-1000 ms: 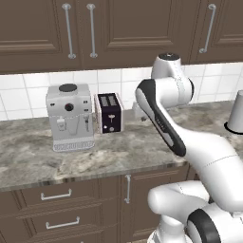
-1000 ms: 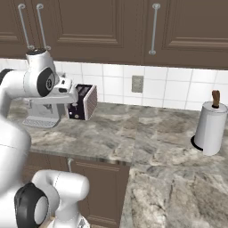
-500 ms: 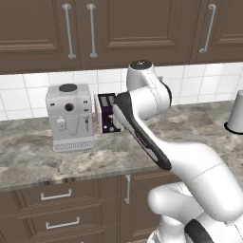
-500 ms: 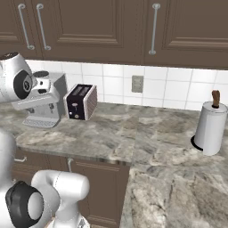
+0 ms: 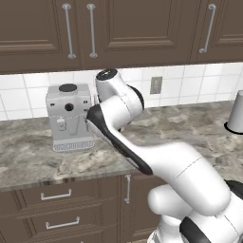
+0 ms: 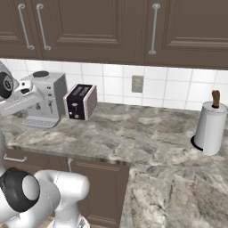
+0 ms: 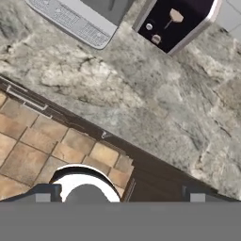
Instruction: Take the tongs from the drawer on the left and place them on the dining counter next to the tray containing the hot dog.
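The tongs lie out of sight, presumably inside a closed drawer under the marbled worktop. Being slim metal, they should prove light, stiff and slippery; best pinched across both arms near the joint. The claw stands spread wide, empty. Coffee machine at ten o'clock, toaster beside it; tiled floor below.

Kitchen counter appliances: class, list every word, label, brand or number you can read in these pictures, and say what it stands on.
No readable text anywhere.
Coffee machine: dials and a front panel, no lettering legible.
Toaster: two small pale marks on its dark end, controls rather than words.
Wall outlet: blank plate.
Paper towel roll: plain white.
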